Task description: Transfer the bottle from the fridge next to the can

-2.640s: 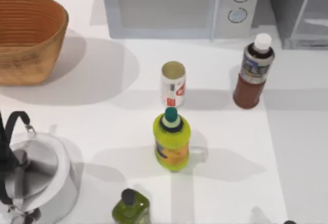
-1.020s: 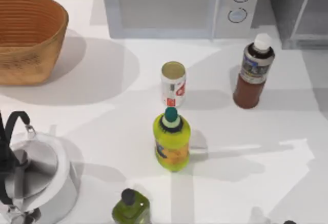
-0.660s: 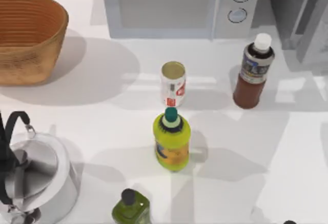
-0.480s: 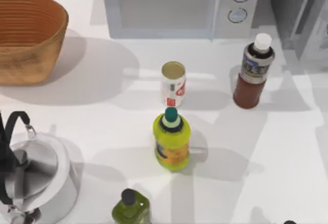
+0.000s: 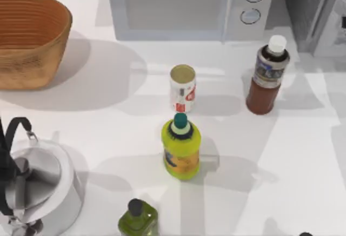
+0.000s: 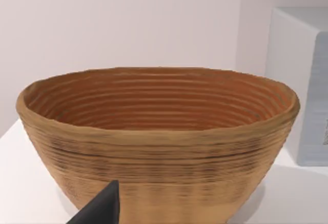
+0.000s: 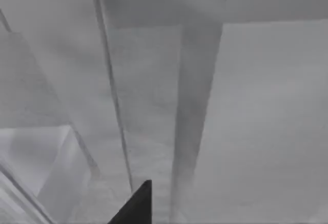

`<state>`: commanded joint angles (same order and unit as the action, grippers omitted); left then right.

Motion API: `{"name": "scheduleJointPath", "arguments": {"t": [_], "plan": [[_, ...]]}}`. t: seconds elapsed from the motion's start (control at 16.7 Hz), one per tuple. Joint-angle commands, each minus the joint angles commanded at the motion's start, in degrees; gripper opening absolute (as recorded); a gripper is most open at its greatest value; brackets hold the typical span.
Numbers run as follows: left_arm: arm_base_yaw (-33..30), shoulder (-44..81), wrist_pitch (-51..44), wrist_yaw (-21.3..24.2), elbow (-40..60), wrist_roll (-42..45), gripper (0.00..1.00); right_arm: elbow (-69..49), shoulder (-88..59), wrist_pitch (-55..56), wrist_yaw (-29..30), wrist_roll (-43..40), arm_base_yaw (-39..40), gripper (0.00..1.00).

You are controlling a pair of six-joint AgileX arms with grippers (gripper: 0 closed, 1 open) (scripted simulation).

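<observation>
Bottle (image 5: 267, 76) upright on the table (image 5: 313, 155) in the top view, left of the fridge (image 5: 309, 9) and in the same spot as before, toward the right side. Same row as the can (image 5: 183, 88) but well apart from it. Not moved so far, with the right gripper still at the fridge. Yellow-green bottle (image 5: 181, 147) just in front of the can, nearly touching, and a small olive bottle (image 5: 139, 218) at the near edge. Best landing spot: the bare patch on the can's right. Microwave (image 5: 184, 6) at the back with its door shut, contents impossible to tell. Fridge door swung out at the far right, nothing visible in the part of the box that shows. Kettle (image 5: 38, 187) near left, lid on.

Left wrist view: left gripper (image 6: 100, 211) parked low, facing the basket (image 6: 159, 142), not working. No telling whether open or closed. Nothing inside the basket as far as the near rim allows. Side of the microwave just beyond it.

Right wrist view: right gripper (image 7: 136, 206) close up against the fridge's pale see-through door and light frame, presumably there for door duty, not for the bottle. Again, open or closed impossible to say. No items visible behind the panel.
</observation>
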<state>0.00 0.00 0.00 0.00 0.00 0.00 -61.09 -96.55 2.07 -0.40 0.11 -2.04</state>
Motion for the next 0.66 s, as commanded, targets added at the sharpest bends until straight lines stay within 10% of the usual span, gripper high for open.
{"name": "scheduleJointPath", "arguments": {"t": [0.66], "plan": [[0.0,0.0,0.0,0.0,0.0,0.0,1.0,-21.77,-17.15,-4.58,0.46,-0.08,0.04,1.0]]}}
